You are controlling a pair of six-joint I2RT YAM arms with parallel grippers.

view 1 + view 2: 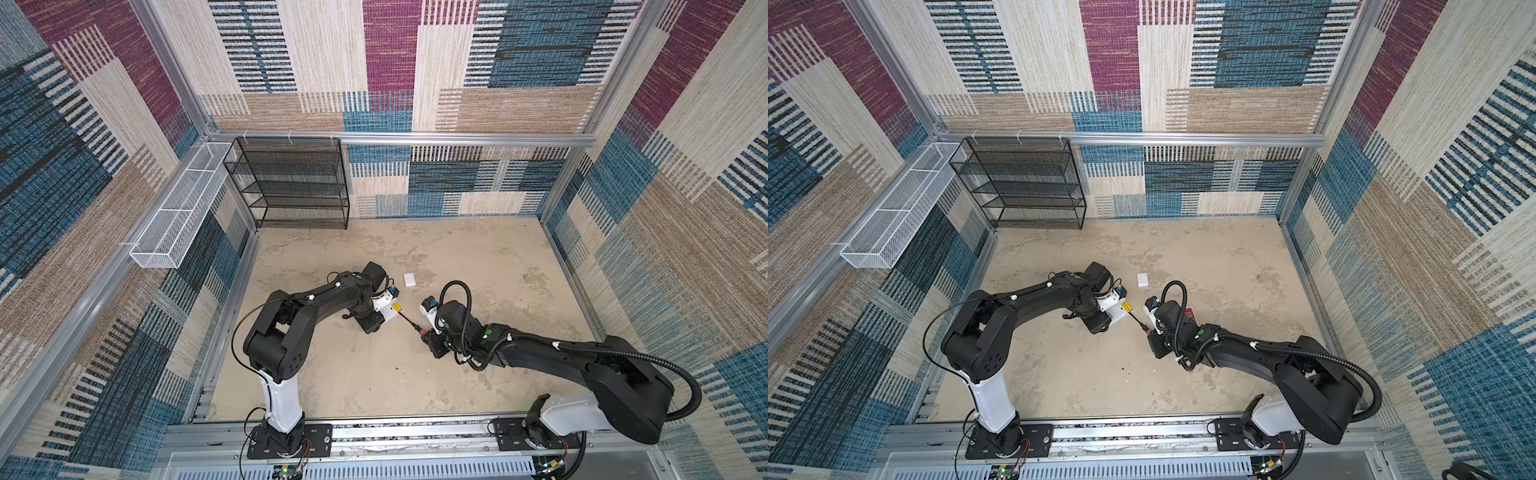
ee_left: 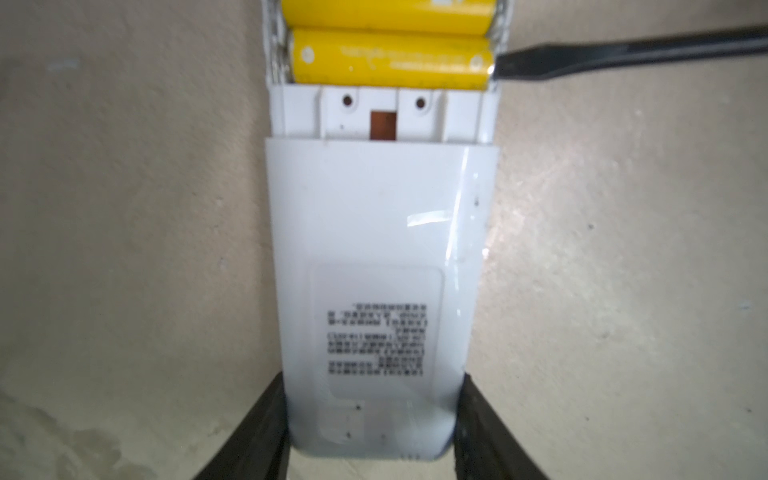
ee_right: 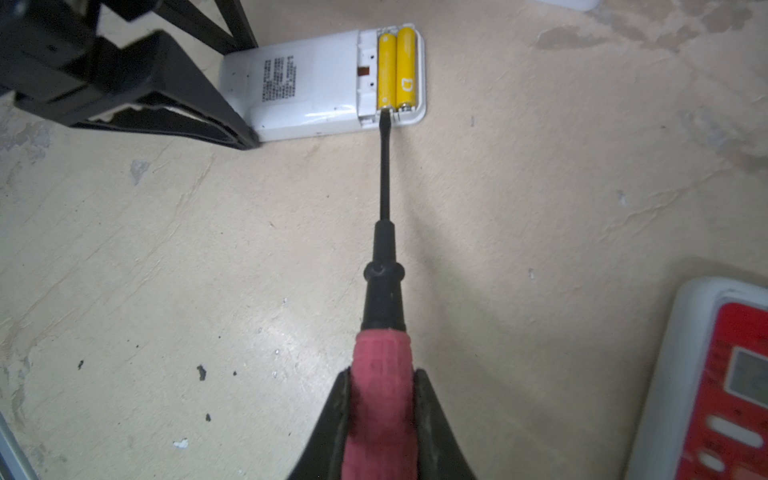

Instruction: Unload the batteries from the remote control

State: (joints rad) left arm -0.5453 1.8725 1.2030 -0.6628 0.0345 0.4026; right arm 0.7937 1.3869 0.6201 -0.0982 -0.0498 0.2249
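While the left gripper (image 2: 372, 415) clamps the label end of the white plastic remote control (image 2: 374, 232), jaws about as wide as the casing, the remote lies back-up on the beige mottled table (image 1: 478, 270). Battery bay is uncovered. Two yellow cylindrical batteries (image 2: 390, 56) sit in it side by side, across the remote's width. The right gripper (image 3: 382, 415) is pinched narrow on the red handle of the black-shaft flat-blade screwdriver (image 3: 384, 291). Blade tip touches one end of the battery nearer the label, right at the bay wall. Shaft lines up with that battery's long axis. A small white rectangular plastic cover (image 1: 409, 279) lies on the table beyond both grippers, touching neither. A second remote (image 3: 723, 386), white casing with a red face, lies face-up beside the right arm. The black mesh shelf (image 1: 299, 183) and white mesh basket (image 1: 183, 208) are at the far left, close together.
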